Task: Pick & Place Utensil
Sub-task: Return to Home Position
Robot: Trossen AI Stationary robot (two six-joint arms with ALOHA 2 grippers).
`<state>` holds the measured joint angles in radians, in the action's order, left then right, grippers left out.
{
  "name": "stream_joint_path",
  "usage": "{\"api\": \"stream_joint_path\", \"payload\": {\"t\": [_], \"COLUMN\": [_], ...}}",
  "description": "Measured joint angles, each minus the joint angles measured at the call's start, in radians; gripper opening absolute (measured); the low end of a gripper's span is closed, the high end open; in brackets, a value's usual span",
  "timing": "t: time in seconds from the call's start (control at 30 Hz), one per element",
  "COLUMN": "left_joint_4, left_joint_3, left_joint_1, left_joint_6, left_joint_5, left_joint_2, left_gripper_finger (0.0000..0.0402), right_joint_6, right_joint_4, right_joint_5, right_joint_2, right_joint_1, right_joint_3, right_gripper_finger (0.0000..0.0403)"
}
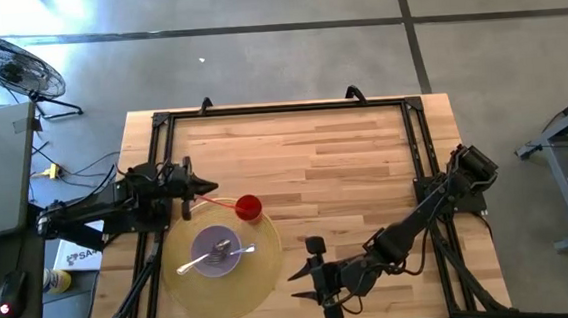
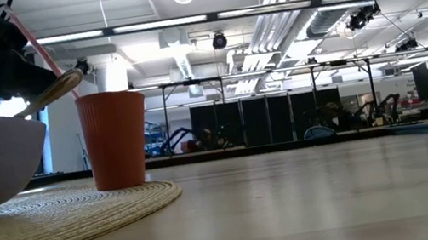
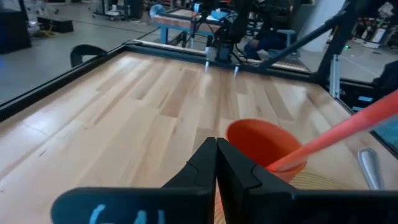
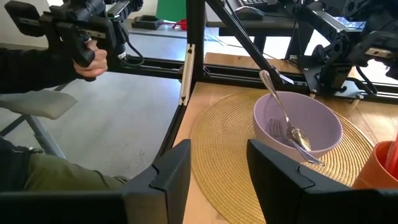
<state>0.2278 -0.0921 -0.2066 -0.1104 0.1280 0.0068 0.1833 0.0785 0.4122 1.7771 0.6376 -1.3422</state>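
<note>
Two utensils, a fork (image 4: 277,130) and a spoon (image 4: 283,112), lie in the purple bowl (image 4: 320,121). The spoon's handle leans up over the rim.

Nearest the front edge of the table (image 1: 364,153), the right gripper (image 1: 301,284) hangs high just right of the round woven mat (image 1: 203,295). Its fingers are apart with nothing between them, and they point toward the bowl.

The bowl sits about mid-mat. Past it, at the mat's far edge, stands the orange cup (image 1: 249,208), upright, with the orange straw (image 3: 348,127) in it. The straw leans out over the brim.

Just left of the cup hovers the left gripper (image 1: 209,188). Its fingers are pressed together, gripping nothing, and their tips are near the cup without touching it.

Farther back, the tabletop is bare wood inside a black frame. Off the table's left side, the right wrist view shows a person's hand (image 4: 93,59) gripping a dark handle. A floor fan (image 1: 12,63) stands beyond the table's far left corner.
</note>
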Motion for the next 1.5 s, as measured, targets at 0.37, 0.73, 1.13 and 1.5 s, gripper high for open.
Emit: {"api": "stream_joint_path", "payload": {"t": [0.37,0.73,1.13,1.5], "left_joint_4": [-0.081,-0.231,-0.239,-0.269], "left_joint_3": [0.026,0.076,0.076,0.076], "left_joint_1": [0.025,0.165,0.201,0.201], "left_joint_6": [-0.068,-0.033,-0.026,-0.026], "left_joint_5": [-0.089,-0.205,-0.239,-0.210], "left_joint_2": [0.000,0.022,0.122,0.120], "left_gripper_finger": [0.0000,0.0000,0.0000,0.0000], "right_joint_6": [0.000,0.000,-0.036,-0.181], "right_joint_4": [0.001,0.001,0.006,0.010], "right_joint_5": [0.007,0.005,0.078,-0.186], "right_joint_2": [0.000,0.000,0.000,-0.007], "right_joint_1": [0.000,0.007,0.011,-0.077], "right_joint_3": [0.000,0.000,0.000,0.000], "right_gripper_finger": [0.0150,0.0149,0.0141,0.0007]}}
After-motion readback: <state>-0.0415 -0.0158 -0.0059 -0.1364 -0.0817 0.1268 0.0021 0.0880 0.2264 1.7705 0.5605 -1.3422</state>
